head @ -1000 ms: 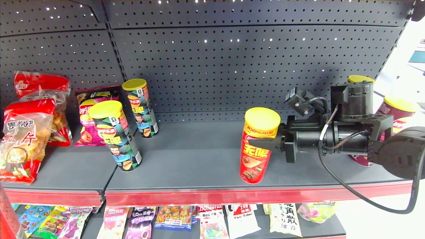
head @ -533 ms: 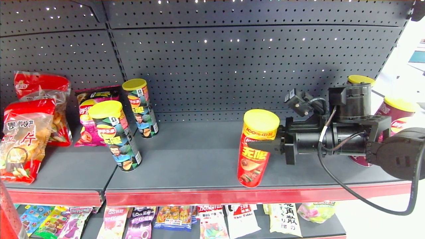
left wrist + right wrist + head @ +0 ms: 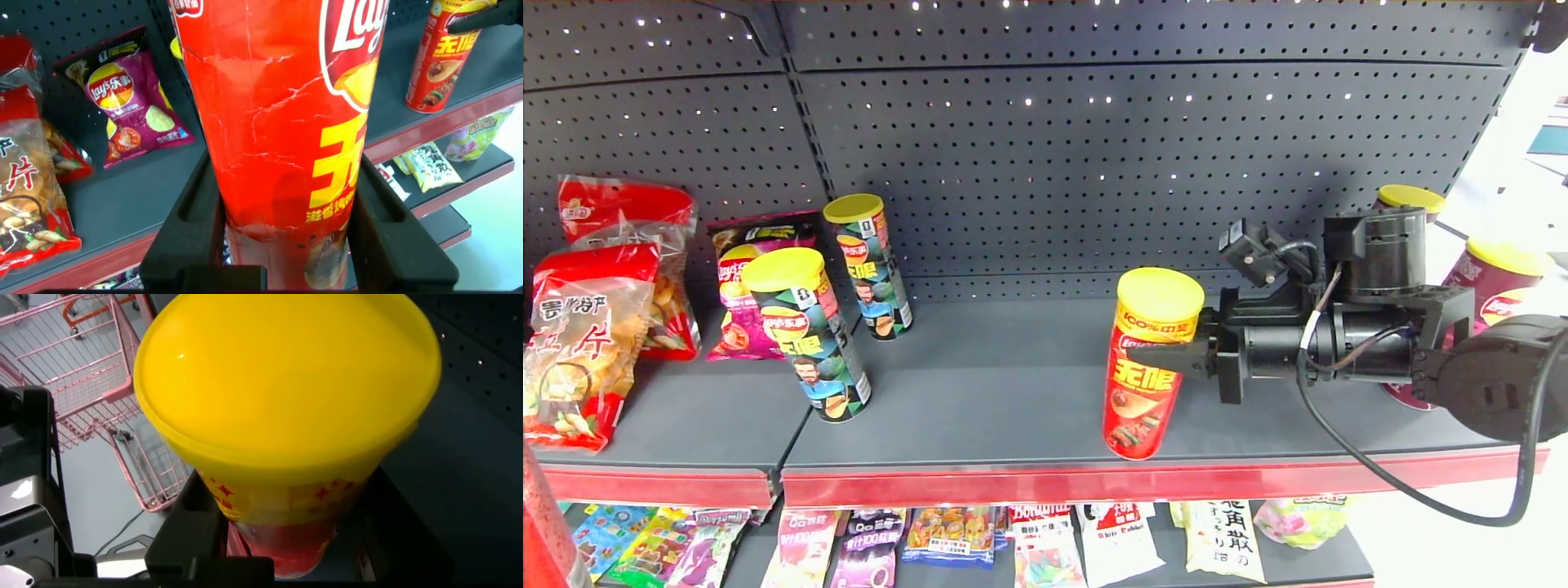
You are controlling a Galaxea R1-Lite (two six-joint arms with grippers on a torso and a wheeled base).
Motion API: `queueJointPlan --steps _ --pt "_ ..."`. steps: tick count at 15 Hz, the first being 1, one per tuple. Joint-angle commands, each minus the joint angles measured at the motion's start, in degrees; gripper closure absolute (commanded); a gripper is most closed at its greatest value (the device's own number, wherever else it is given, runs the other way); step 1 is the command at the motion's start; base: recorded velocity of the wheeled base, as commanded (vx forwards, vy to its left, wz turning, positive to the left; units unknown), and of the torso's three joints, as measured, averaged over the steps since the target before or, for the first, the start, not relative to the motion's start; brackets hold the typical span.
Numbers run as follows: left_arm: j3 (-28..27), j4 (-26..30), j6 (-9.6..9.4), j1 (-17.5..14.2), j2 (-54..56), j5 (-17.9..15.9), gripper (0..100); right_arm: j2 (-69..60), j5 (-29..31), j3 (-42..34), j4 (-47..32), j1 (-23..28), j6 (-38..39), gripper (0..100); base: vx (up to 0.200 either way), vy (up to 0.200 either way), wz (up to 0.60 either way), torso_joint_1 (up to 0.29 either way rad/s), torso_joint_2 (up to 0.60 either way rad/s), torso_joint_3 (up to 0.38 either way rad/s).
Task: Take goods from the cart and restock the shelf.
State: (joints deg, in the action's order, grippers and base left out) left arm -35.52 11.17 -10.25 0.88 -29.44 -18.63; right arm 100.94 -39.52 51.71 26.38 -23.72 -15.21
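A red chip can with a yellow lid point(image 3: 1150, 367) stands slightly tilted on the dark shelf point(image 3: 1013, 384), close to its red front edge. My right gripper point(image 3: 1158, 356) is shut on the can's upper half, reaching in from the right. In the right wrist view the same yellow lid point(image 3: 286, 400) sits between the fingers of this gripper point(image 3: 286, 539). My left gripper point(image 3: 290, 220) is shut on a second red chip can point(image 3: 278, 122), held upright off the shelf's left end. The shelved can point(image 3: 440, 61) shows far off there.
Two teal cans with yellow lids point(image 3: 805, 335) point(image 3: 867, 265) stand at the shelf's left, beside a purple chip bag point(image 3: 756, 278) and red snack bags point(image 3: 580, 343). Maroon cans point(image 3: 1499, 273) stand behind my right arm. Snack packets point(image 3: 1045, 543) fill the lower shelf. A pink cart point(image 3: 82, 376) stands behind.
My right gripper has shifted slightly left with the red can, whose base has moved closer to the shelf's front edge. The can leans a little more.
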Motion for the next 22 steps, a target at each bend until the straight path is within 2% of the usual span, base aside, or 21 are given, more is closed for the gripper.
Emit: queueJointPlan --steps 1,5,6,10,13,19,22 --pt "0.0 0.0 -0.03 0.0 0.0 0.0 100 0.4 0.1 -0.3 -0.1 0.0 0.0 100 0.000 0.000 0.00 0.000 0.00 0.000" --pt "0.0 0.0 0.06 0.0 0.1 0.0 100 0.4 0.1 -0.4 -0.1 0.1 -0.4 100 0.000 0.000 0.00 0.000 0.00 0.000" --pt "-0.1 0.0 0.06 0.0 0.1 0.0 100 0.5 0.4 -0.4 0.0 0.1 -0.5 0 0.000 0.000 0.00 0.000 0.00 0.000" --pt "-0.1 0.0 -0.03 0.0 0.1 0.0 100 -0.3 0.6 -1.1 0.2 0.4 -0.5 0 0.000 0.000 0.00 0.000 0.00 0.000" --pt "-0.5 0.0 -0.03 0.0 0.0 0.0 100 -4.3 1.2 -4.9 0.2 1.7 -0.3 0 0.000 0.000 0.00 0.000 0.00 0.000" --pt "-0.7 0.0 -0.03 0.0 -0.2 -0.5 100 -23.8 4.2 -21.3 -0.1 6.3 -0.4 0 0.000 0.000 0.00 0.000 0.00 0.000" --pt "-0.5 0.0 -0.03 0.1 -1.4 -0.6 100 -38.0 12.0 -29.6 -0.6 9.0 -0.3 0 0.000 0.000 0.00 0.000 0.00 0.000"
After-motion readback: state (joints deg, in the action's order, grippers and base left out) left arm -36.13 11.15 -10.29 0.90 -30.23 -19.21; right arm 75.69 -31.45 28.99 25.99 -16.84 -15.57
